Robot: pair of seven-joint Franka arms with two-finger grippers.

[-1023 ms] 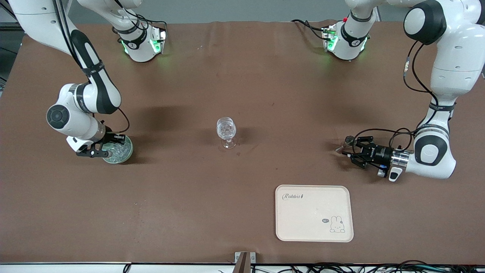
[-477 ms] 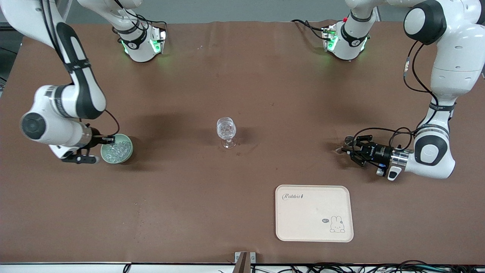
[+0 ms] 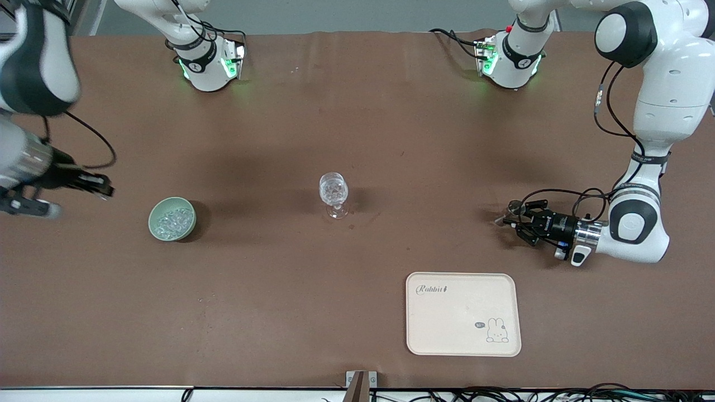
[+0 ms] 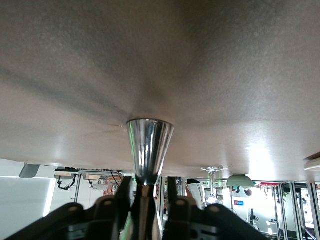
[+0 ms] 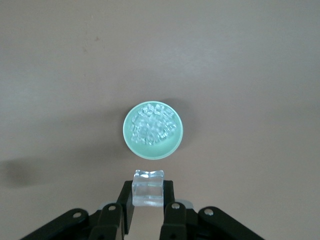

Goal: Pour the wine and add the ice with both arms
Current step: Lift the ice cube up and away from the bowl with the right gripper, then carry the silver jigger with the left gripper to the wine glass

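Observation:
A pale green bowl (image 3: 172,219) with a pile of ice (image 3: 170,219) stands toward the right arm's end of the table. A clear wine glass (image 3: 333,193) stands upright at the table's middle. My right gripper (image 3: 104,188) is raised beside the bowl, out toward the table's end. In the right wrist view it (image 5: 148,196) is shut on one clear ice cube (image 5: 148,187), with the bowl (image 5: 154,130) below it. My left gripper (image 3: 509,220) is low over the table toward the left arm's end. It is closing around a small silvery metal cup (image 4: 149,150) standing upright on the table.
A cream tray (image 3: 463,314) with a rabbit print lies nearer to the front camera than the left gripper. The left wrist view also shows the wine glass (image 4: 212,184) and the bowl (image 4: 240,180) far off. The two arm bases stand along the table's back edge.
My right gripper has risen out of the bowl with an ice cube and swung toward the right arm's end of the table. The left gripper has barely shifted.

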